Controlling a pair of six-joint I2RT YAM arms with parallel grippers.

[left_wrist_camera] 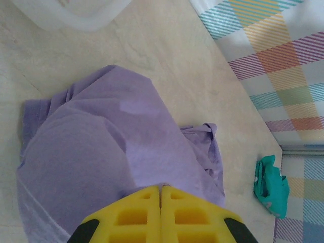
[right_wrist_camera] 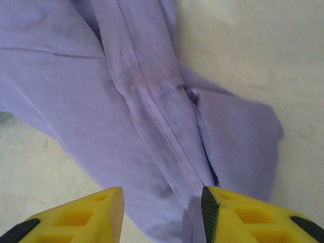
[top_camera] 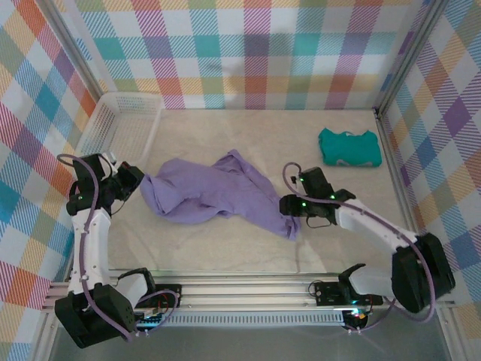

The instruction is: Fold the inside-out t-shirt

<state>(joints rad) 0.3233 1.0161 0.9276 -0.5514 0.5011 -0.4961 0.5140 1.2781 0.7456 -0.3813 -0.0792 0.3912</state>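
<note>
Counted one lavender t-shirt (top_camera: 218,192), one teal garment (top_camera: 349,147), one clear basket (top_camera: 113,128), one table (top_camera: 225,135), two hands: left hand (top_camera: 139,180), right hand (top_camera: 288,205).

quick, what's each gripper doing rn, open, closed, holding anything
Left gripper: closed, pinching the purple t-shirt.
Right gripper: open, jaws apart astride a fold of the shirt, gripping nothing.

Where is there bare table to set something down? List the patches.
Free: the far strip of beige tabletop between the clear plastic basket and the folded teal garment; also the near strip along the front rail. Crowded: the middle, under the crumpled lavender-purple cotton t-shirt.
</note>
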